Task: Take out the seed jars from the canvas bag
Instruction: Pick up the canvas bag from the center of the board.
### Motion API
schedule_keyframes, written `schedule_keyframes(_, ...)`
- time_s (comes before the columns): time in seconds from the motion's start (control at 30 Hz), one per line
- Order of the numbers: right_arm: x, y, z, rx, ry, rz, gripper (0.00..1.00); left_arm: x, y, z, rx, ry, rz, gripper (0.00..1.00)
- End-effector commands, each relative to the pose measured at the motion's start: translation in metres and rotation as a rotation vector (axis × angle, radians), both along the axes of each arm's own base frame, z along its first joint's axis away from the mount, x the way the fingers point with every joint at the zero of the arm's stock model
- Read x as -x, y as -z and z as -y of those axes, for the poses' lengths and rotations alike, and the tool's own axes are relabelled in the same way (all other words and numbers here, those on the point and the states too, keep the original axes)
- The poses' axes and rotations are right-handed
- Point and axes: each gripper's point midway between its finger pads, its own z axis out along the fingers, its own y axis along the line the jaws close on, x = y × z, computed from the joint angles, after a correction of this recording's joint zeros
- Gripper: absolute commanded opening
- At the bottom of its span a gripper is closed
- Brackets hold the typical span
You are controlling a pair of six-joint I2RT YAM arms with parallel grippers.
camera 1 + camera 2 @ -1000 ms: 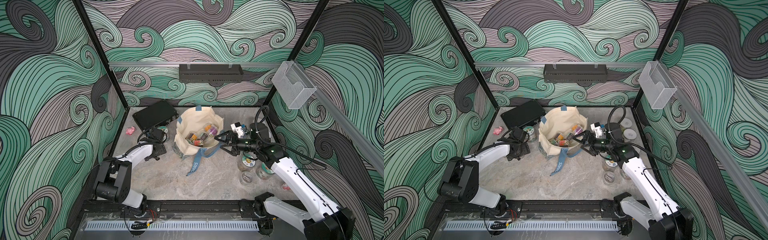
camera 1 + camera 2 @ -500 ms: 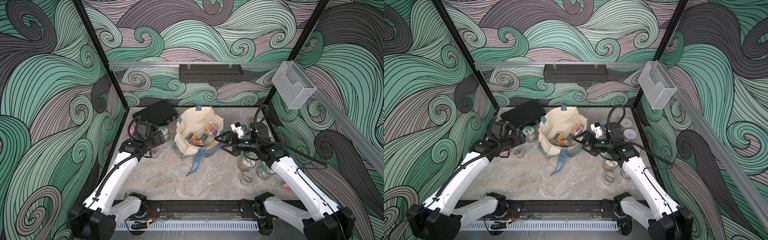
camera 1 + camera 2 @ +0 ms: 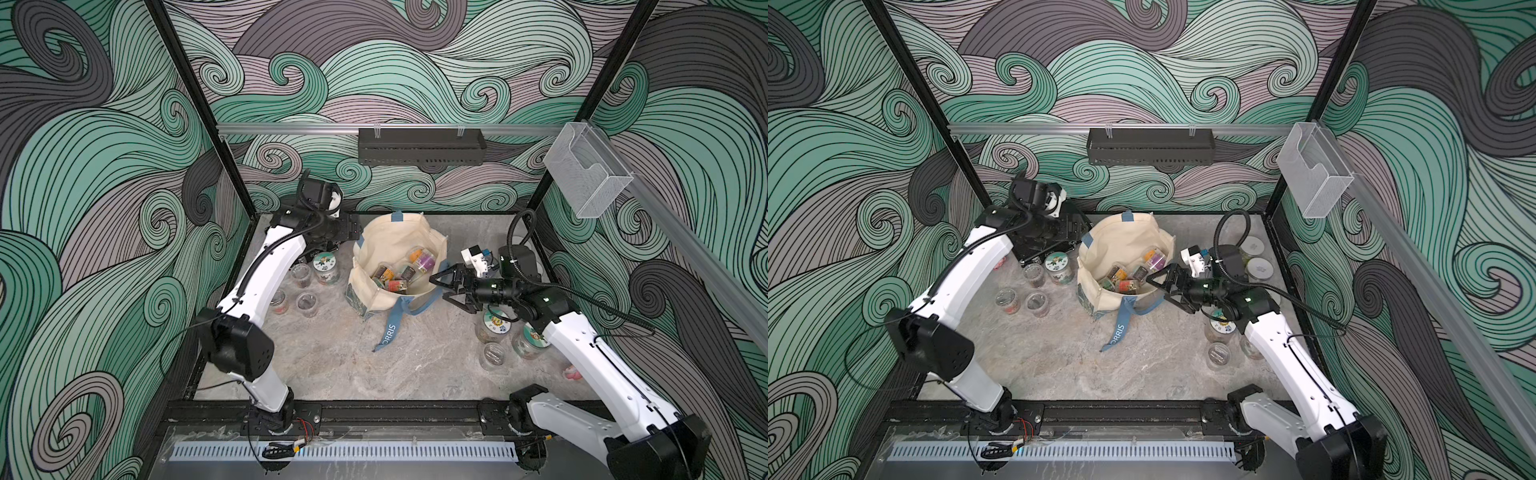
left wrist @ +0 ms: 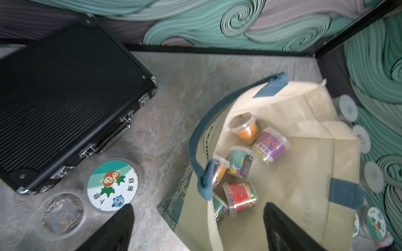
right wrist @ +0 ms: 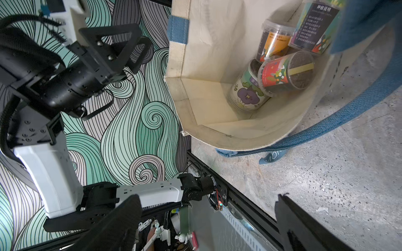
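Both top views show the canvas bag [image 3: 397, 239] standing open at the middle back of the table [image 3: 353, 370]. One blue strap [image 3: 388, 332] with white letters lies out on the table toward the front.

About six seed jars [image 4: 240, 162] lie on their sides inside the bag, among them an orange jar [image 4: 245, 132], a purple jar [image 4: 272, 147] and a red jar [image 4: 239, 195]. Other jars stand outside the bag. Four are at the robot's left of it, and one of these, the sticker-lid jar [image 3: 325, 264], is just beside the black case [image 4: 65, 97]. Three more jars [image 3: 492, 355] stand at the right of the bag, close to the right arm, and two white-lidded jars [image 3: 1252, 245] are at the far right edge.

The left gripper [image 4: 199, 206] hangs above the table between the black case and the bag. In the left wrist view its two dark fingers stand wide apart with nothing between them; one tip is near the sticker-lid jar and the other is over the bag.

The right gripper [image 3: 444, 289] is held high and level at the bag's right rim and points toward the mouth. Its fingers are also spread wide and empty, and they touch no jar.
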Motion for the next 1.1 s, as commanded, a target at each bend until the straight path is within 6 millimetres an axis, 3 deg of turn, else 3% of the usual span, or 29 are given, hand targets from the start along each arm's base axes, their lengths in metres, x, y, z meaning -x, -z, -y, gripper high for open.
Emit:
schedule_keyframes(0.0, -0.001, -0.009, 0.005, 0.016, 0.008, 0.047, 0.99, 0.014, 0.005, 0.023, -0.039, 0.154, -0.064, 0.82)
schedule_keyframes(0.07, -0.002, -0.008, 0.005, 0.021, 0.008, 0.045, 0.98, 0.012, 0.013, 0.032, -0.089, 0.196, -0.075, 0.71)
schedule_keyframes(0.2, -0.004, -0.008, 0.004, 0.034, 0.002, 0.047, 0.96, 0.017, 0.025, 0.05, -0.141, 0.249, -0.102, 0.36)
schedule_keyframes(0.3, -0.006, -0.008, 0.005, 0.046, 0.001, 0.053, 0.95, 0.025, 0.023, 0.062, -0.149, 0.28, -0.079, 0.21)
schedule_keyframes(0.43, -0.008, -0.006, 0.005, 0.063, -0.001, 0.055, 0.94, 0.038, 0.019, 0.079, -0.157, 0.337, -0.028, 0.17)
schedule_keyframes(0.63, -0.015, -0.005, 0.005, 0.077, 0.01, 0.062, 0.92, 0.062, 0.015, 0.104, -0.122, 0.428, 0.046, 0.03)
schedule_keyframes(0.8, -0.022, -0.004, 0.004, 0.085, 0.021, 0.07, 0.88, 0.09, 0.014, 0.13, -0.116, 0.538, 0.115, 0.01)
schedule_keyframes(1.07, -0.037, 0.019, -0.004, 0.167, 0.034, 0.079, 0.82, 0.104, 0.024, 0.142, -0.116, 0.605, 0.133, 0.01)
